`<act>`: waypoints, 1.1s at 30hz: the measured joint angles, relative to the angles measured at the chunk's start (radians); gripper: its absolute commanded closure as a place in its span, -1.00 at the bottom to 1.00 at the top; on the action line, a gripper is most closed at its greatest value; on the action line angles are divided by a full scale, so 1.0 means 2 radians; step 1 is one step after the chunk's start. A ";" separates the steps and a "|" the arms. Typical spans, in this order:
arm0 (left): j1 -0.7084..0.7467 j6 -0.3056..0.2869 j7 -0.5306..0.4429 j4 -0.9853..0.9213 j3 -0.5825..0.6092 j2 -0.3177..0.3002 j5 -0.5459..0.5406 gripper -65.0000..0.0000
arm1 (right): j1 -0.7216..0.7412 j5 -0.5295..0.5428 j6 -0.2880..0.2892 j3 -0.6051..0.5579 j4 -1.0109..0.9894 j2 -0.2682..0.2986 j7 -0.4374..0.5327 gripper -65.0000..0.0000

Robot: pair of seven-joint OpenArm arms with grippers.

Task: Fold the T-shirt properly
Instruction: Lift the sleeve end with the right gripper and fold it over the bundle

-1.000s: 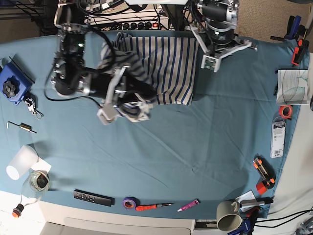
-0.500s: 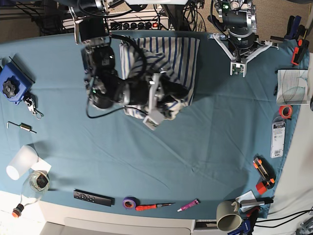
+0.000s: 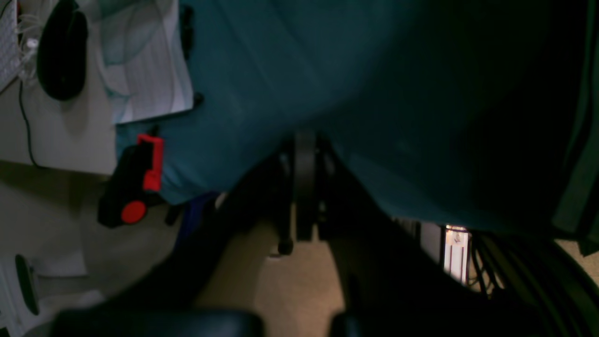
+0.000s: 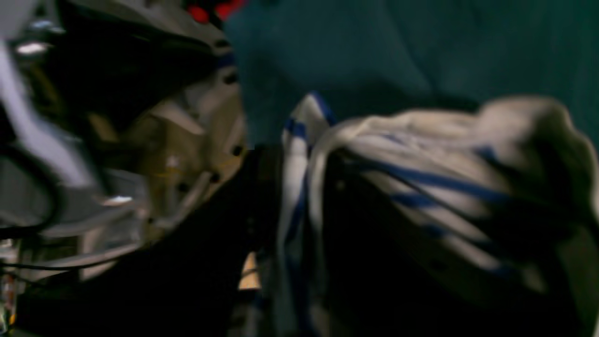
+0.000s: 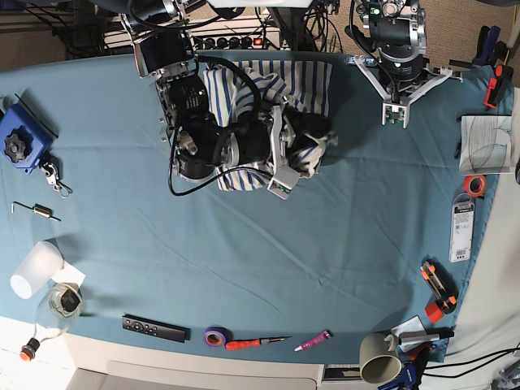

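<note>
The T-shirt (image 5: 276,93) lies bunched at the far edge of the desk (image 5: 325,236), which is covered in teal cloth. In the base view its visible stripes run roughly from the far edge toward the near edge in the upper part, while the lower part is crumpled under the right arm, so no clear long axis can be read; the heap spans a little more front-to-back than side-to-side. The collar and sleeves cannot be told apart in any view. The right claw (image 5: 313,150) sits at the near right corner of the heap, reaching in sideways from the base view's left, with the arm lying across the shirt's lower half. In the right wrist view a fold of striped cloth (image 4: 295,187) passes between the two dark fingers (image 4: 262,196), with the rest of the fabric mounded to the right of them; the jaws stand partly apart around that fold, and the picture is too blurred to tell whether they pinch it or merely straddle it. The left claw (image 5: 396,114) hangs over bare teal cloth beside the shirt's right edge in the base view, apart from the fabric. In the left wrist view its fingers (image 3: 304,187) are pressed together with nothing between them, over the desk's edge, with a red-and-black clamp (image 3: 135,182) off to the left and a strip of the shirt at the dark right margin.
</note>
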 measured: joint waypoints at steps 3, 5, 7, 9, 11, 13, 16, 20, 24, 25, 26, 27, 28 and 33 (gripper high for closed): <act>0.000 0.000 0.000 0.000 0.000 0.000 0.000 1.00 | 0.000 0.078 0.000 0.000 0.000 0.000 0.000 0.54; 0.000 0.000 0.000 0.000 0.000 0.000 0.000 1.00 | 0.000 0.108 0.000 0.000 0.004 0.000 0.001 0.54; 0.000 0.000 0.000 0.000 0.000 0.000 0.000 1.00 | 0.000 0.107 0.000 0.004 0.015 0.000 -0.001 0.54; 0.000 0.000 0.000 0.000 0.000 0.000 0.000 1.00 | -0.001 0.107 0.000 0.020 0.031 0.000 -0.001 0.54; 0.000 0.000 0.000 0.000 0.000 0.000 0.000 1.00 | -0.001 0.109 0.000 0.044 0.043 0.000 -0.001 0.54; 0.000 0.000 0.000 0.000 0.000 0.000 0.000 1.00 | 0.000 0.110 0.000 0.062 0.044 0.000 0.000 0.54; 0.000 0.000 -0.008 0.000 0.000 0.000 0.000 1.00 | 0.000 0.109 0.000 0.067 0.044 0.001 0.000 0.54; 0.000 0.000 -0.007 0.000 0.000 0.000 -0.001 1.00 | -0.002 0.110 0.000 0.065 0.044 0.011 0.000 0.53; 0.000 0.000 -0.008 0.000 0.000 0.000 -0.002 1.00 | -0.001 0.086 0.000 0.066 0.044 0.026 0.000 0.53; 0.000 0.000 -0.007 0.000 0.000 0.001 -0.003 1.00 | -0.001 0.069 0.000 0.066 0.044 0.026 0.000 0.53; 0.000 0.000 -0.008 0.000 0.000 0.001 -0.003 1.00 | -0.001 0.054 0.000 0.066 0.044 0.026 0.000 0.53; 0.000 0.000 -0.009 0.000 0.000 0.001 -0.003 1.00 | -0.001 0.042 0.000 0.065 0.044 0.025 0.000 0.54; 0.000 0.000 -0.011 0.000 0.000 0.001 -0.003 1.00 | -0.002 0.028 0.000 0.065 0.044 0.025 0.000 0.54; 0.000 0.000 -0.015 0.000 0.000 0.001 -0.003 1.00 | -0.003 -0.048 0.000 0.065 0.044 0.025 0.000 0.69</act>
